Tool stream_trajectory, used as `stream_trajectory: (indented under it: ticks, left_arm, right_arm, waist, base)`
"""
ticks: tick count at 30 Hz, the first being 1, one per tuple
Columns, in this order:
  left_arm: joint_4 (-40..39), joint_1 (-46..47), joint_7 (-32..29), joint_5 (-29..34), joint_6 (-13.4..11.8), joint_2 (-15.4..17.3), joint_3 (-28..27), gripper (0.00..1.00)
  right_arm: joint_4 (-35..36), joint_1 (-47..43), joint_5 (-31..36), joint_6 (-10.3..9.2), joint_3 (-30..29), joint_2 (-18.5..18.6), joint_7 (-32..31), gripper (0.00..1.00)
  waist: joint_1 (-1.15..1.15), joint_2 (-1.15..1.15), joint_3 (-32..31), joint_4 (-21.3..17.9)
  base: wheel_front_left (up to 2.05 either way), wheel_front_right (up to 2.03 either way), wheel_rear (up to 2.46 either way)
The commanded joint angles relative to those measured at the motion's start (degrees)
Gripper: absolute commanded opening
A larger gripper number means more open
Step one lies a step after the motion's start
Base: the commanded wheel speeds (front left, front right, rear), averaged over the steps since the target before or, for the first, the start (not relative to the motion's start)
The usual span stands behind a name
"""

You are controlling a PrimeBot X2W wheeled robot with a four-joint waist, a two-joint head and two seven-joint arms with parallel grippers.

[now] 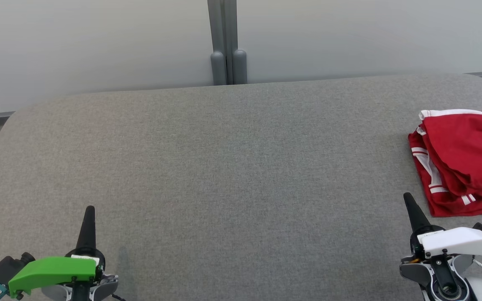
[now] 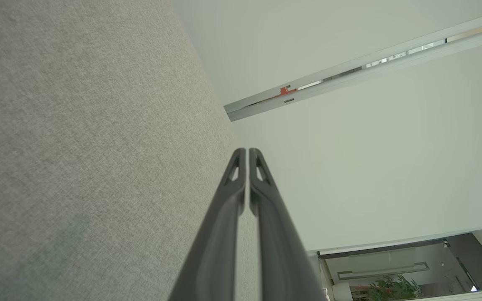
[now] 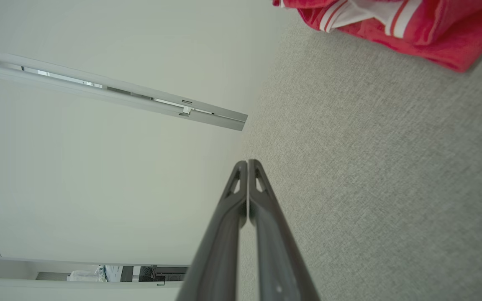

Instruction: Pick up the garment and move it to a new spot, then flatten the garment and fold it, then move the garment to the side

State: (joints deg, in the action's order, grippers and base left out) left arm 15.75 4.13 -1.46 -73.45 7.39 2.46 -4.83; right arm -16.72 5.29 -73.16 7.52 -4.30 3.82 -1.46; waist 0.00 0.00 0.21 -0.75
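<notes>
The garment [image 1: 462, 159] is red with white stripes and lies folded in a loose stack at the right edge of the grey fabric surface [image 1: 232, 175]. A corner of the garment [image 3: 408, 25] shows at the top of the right wrist view. My right gripper [image 1: 407, 196] is shut and empty, close to the garment's near left corner, not touching it. At the lower left, far from the garment, my left gripper [image 1: 90, 209] is shut with nothing in it. In the wrist views both gripper pairs, left gripper [image 2: 247, 150] and right gripper [image 3: 247, 162], have their tips pressed together.
A pale wall runs behind the surface, with a grey vertical post [image 1: 227, 42] at its middle. The surface's back corners are rounded. A wide stretch of grey fabric lies between the two grippers.
</notes>
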Motion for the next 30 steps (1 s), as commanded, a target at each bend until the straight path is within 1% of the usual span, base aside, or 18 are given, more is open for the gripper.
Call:
stream_trajectory:
  ticks: [1,30]
  left_arm:
    - [-0.58,1.28,-0.31,-1.36,0.12,0.46,-0.25,0.00]
    - [-1.50,2.09,-3.78,-13.95,0.16,0.57,-1.41,0.00]
  right_arm:
    - [0.66,0.98,-1.27,-0.03,-0.29,-0.07,-0.48,0.00]
    - [2.24,1.15,-14.00,-0.02,-1.76,-0.66,-3.86,0.00]
  waist:
    - [0.00,0.00,0.00,0.02]
    - [0.00,0.00,-0.02,0.50]
  base:
    - [0.00,0.00,0.00]
    - [0.00,0.00,0.00]
